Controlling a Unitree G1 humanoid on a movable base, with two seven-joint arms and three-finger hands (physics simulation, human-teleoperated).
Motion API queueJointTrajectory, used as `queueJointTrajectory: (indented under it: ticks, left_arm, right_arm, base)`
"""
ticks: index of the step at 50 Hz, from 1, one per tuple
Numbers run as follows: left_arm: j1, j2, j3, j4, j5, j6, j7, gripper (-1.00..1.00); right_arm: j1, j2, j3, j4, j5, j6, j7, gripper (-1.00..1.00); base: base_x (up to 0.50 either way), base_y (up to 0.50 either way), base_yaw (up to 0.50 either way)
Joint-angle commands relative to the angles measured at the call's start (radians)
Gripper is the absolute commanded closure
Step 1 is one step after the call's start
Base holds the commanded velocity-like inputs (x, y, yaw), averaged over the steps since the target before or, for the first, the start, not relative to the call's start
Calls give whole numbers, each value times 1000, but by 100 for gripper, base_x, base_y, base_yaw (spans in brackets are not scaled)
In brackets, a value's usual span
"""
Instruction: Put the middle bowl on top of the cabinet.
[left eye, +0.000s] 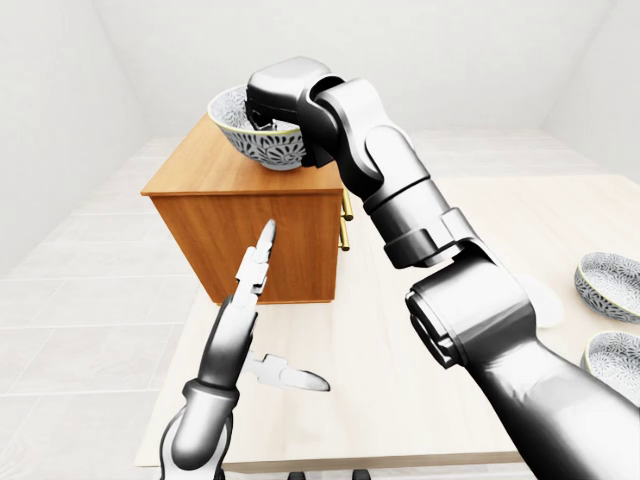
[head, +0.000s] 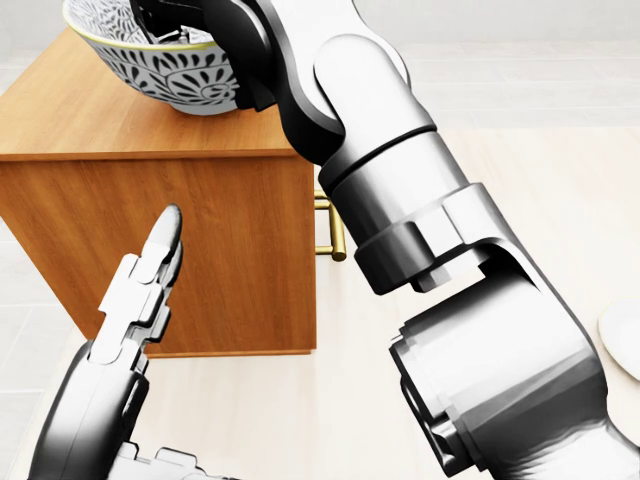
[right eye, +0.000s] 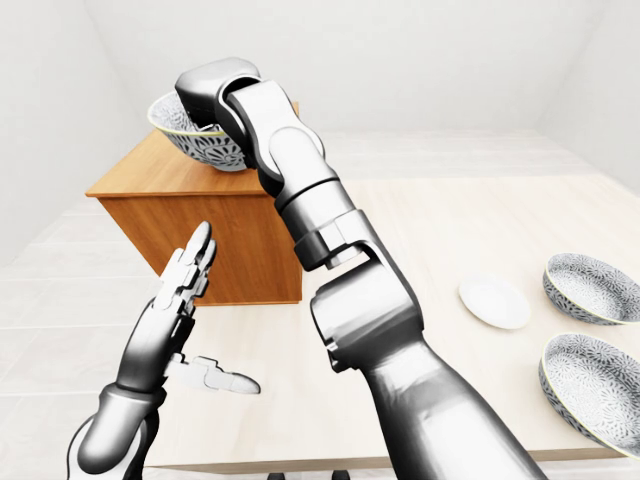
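The patterned black-and-white bowl (head: 175, 70) sits low over the wooden cabinet's top (head: 110, 120), near its middle in the head view; whether it touches the wood I cannot tell. My right hand (head: 172, 22) reaches in from above, fingers inside the bowl and closed on its rim. In the left-eye view the same bowl (left eye: 262, 145) shows over the middle of the cabinet's (left eye: 240, 235) top. My left hand (right eye: 228, 310) stands open and upright beside the cabinet's side face, fingers straight, thumb out, touching nothing.
Two more patterned bowls (right eye: 590, 285) (right eye: 595, 388) and a small white plate (right eye: 493, 302) lie at the right of the pale table (right eye: 450, 225). Brass handles (head: 335, 235) jut from the cabinet's right face, close to my right forearm.
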Motion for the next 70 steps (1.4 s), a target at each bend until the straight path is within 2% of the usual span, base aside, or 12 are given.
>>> queueJointTrajectory:
  ticks: [1,16,17,21,22,28,33,44,57,64,68,70]
  left_arm:
    - [1,-3,3,1,-10,-2,-3,-100]
    - [6,-1,-1,-3,-10,-2,-5,-100]
    - [5,-1,0,-1,-11,-2,-5,-100]
    - [8,-1,-2,-7,-10,1,-6,-100]
    - [7,-1,-1,-8,-11,3,-7,-100]
    - [4,-1,1,-3,-13,3,-7,-100]
    - [5,0,0,-3,-13,3,-8,-100]
    - [6,0,-2,0,-11,-1,-8,-100]
    - [7,-4,2,-2,-23,3,-12,-100]
    - [7,-2,0,-4,-19,3,-12,-100]
    - [14,0,-6,-2,-18,3,-13,-100]
    - [11,0,-3,-5,-20,3,-13,-100]
  right_arm:
    - [-12,2,-27,-37,6,0,1,100]
    - [-5,3,-25,-52,12,0,12,100]
    - [-5,4,-24,-56,13,0,17,91]
    - [-6,4,-25,-58,15,0,19,22]
    - [-8,5,-25,-59,17,0,21,17]
    - [-3,7,-26,-66,24,0,25,1]
    - [0,8,-26,-71,26,0,26,0]
    - [9,11,-24,-87,29,0,35,-44]
    - [11,-1,-24,-123,31,0,63,-56]
    - [65,-47,-40,-291,40,0,193,-58]
    - [107,-60,-46,-390,48,0,203,-76]
    - [120,-71,-53,-425,52,0,203,-76]
  base:
    - [0,0,0]
    - [0,0,0]
    - [0,0,0]
    - [0,0,0]
    - [0,0,0]
    - [0,0,0]
    - [0,0,0]
    - [0,0,0]
    - [0,0,0]
    - [0,0,0]
    - [0,0,0]
    - [0,0,0]
